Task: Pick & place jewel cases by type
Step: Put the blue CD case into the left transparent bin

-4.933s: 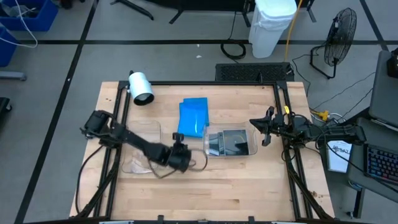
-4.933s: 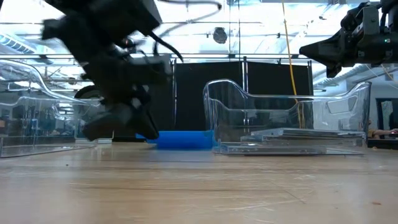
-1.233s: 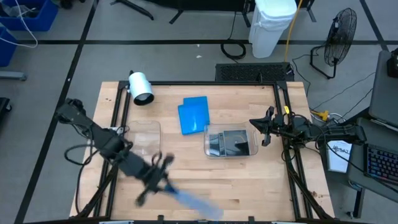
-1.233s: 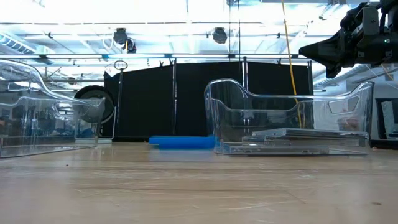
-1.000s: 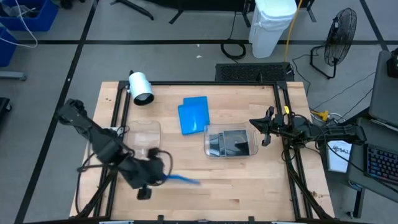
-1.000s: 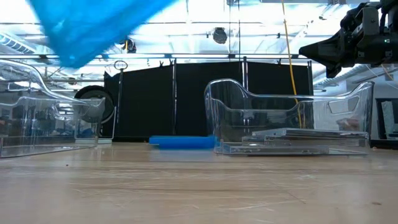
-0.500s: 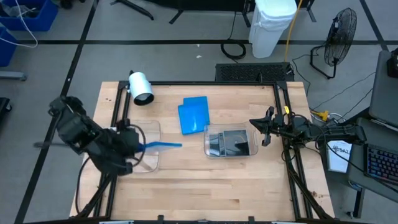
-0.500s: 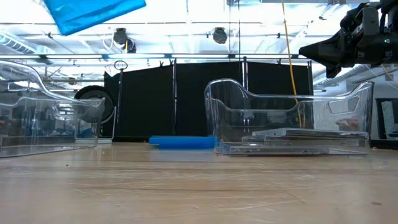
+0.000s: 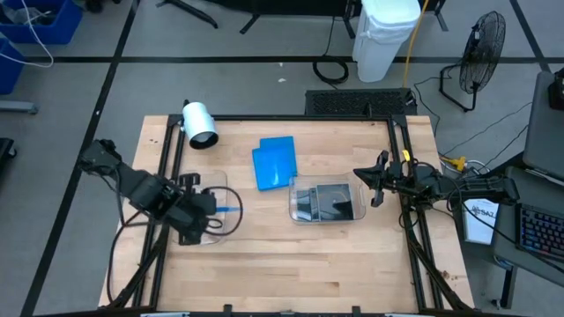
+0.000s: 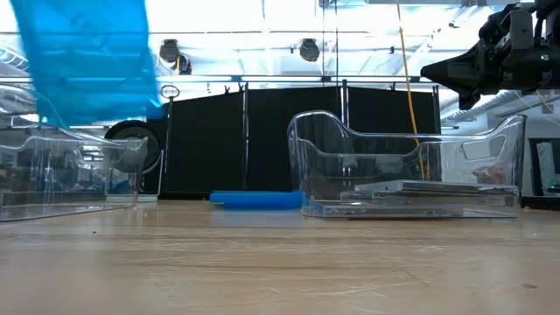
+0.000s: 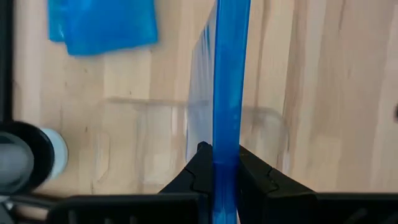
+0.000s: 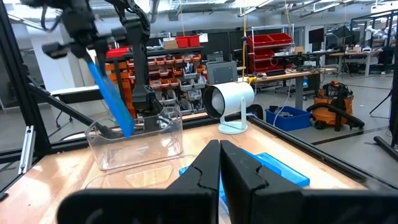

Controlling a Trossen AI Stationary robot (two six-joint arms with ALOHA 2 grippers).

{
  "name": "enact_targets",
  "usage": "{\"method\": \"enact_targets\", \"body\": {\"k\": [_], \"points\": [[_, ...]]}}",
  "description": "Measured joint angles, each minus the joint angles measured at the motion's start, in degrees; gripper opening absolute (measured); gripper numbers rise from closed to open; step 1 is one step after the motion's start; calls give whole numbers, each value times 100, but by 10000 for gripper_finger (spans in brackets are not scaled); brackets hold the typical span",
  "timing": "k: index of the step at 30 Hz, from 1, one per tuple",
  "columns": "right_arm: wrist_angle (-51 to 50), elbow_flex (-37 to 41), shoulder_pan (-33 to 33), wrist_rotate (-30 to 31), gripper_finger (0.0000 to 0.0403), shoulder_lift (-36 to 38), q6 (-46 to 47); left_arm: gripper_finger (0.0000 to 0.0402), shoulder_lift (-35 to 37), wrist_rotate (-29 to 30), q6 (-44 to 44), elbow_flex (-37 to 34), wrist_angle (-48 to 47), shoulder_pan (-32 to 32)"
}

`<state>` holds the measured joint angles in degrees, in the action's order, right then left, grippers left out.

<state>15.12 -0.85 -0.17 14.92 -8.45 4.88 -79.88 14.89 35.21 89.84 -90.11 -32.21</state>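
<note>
Dark jewel cases (image 9: 322, 202) in right clear tray (image 9: 292, 211).

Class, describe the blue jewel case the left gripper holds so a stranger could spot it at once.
On the wooden table, find the clear plastic tray on the left. Above it, the left gripper pinches a bright blue jewel case. Unlike the blue cases lying flat mid-table, it stands on edge in the air.
</note>
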Motion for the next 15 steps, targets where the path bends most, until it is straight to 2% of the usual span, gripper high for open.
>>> {"method": "enact_targets", "body": {"k": [4, 7, 11, 15], "points": [[2, -1, 1, 0, 4, 0, -1, 37, 2, -13, -218, -144, 67, -46], [2, 1, 1, 0, 4, 0, 1, 37, 80, 198, -406, -76, 644, -82], [1, -1, 1, 0, 4, 0, -1, 37, 603, 299, -1347, -252, 2721, -208], [2, -1, 1, 0, 4, 0, 0, 37, 1074, -499, -2791, -910, 5026, -252]]}}
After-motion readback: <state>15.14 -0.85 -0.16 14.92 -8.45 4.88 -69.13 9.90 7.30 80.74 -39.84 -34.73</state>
